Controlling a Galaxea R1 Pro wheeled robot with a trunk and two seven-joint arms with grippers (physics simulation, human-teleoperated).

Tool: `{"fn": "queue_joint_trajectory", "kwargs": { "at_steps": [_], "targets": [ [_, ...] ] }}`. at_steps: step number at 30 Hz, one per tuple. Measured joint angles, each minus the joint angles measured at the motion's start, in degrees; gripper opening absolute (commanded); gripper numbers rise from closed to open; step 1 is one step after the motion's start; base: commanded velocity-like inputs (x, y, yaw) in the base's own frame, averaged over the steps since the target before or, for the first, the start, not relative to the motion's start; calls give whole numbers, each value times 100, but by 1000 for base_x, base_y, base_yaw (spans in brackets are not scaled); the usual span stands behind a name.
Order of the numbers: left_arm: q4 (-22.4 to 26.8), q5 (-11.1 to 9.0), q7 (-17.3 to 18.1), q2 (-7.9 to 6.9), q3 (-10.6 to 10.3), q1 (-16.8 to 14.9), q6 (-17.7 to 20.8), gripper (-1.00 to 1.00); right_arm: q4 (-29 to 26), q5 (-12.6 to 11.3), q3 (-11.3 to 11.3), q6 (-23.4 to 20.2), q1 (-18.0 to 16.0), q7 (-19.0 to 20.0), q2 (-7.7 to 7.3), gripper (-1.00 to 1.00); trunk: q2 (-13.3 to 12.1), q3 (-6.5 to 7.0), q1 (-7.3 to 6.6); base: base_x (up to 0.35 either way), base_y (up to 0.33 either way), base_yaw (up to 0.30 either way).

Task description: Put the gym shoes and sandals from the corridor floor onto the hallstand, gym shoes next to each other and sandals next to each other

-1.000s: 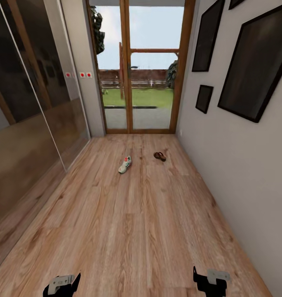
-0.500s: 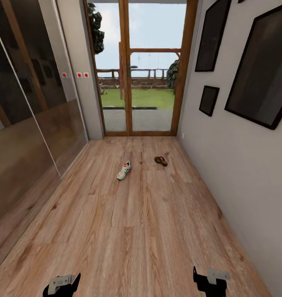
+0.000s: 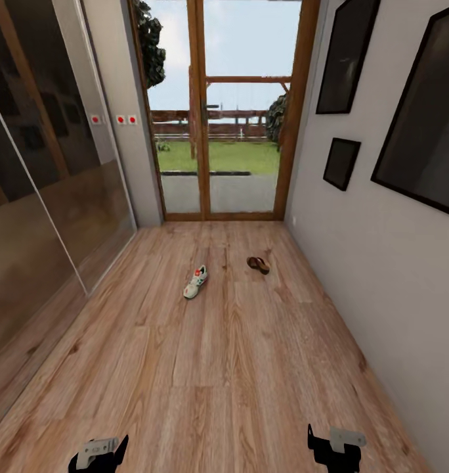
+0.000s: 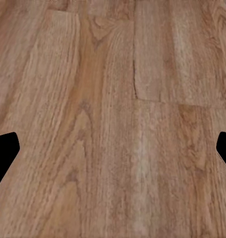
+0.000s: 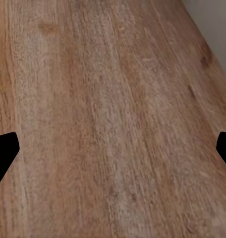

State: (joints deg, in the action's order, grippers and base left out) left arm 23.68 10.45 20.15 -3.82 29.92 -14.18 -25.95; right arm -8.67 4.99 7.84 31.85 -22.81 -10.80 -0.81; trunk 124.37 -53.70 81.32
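Both of your grippers hang low over the corridor floor (image 3: 205, 368), the left gripper (image 3: 98, 453) and the right gripper (image 3: 335, 447) showing at the bottom edge of the head view. Each wrist view shows its two black fingertips (image 4: 4, 153) (image 5: 4, 151) spread wide to the picture's edges with bare planks between them, so both are open and empty. Farther along the floor ahead of you lies one gym shoe (image 3: 195, 282), white with green and a red patch, set at a slant. One brown sandal (image 3: 258, 265) lies to its right, apart from it and nearer the white wall (image 3: 356, 263). Beyond them stands the wood-framed glass door (image 3: 224, 112); the mirrored wardrobe (image 3: 41, 197) runs along your left.
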Motion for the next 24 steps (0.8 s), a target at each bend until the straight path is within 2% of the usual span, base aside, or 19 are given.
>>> {"fn": "queue_joint_trajectory", "kwargs": {
  "at_steps": [24],
  "targets": [
    [0, 0, 0, -3, 0, 0, 0, 100, 1, 0, 0, 0, 0, 0, 0, 100, 0, 0, 0, 339, 0, 0]
  ]
}}
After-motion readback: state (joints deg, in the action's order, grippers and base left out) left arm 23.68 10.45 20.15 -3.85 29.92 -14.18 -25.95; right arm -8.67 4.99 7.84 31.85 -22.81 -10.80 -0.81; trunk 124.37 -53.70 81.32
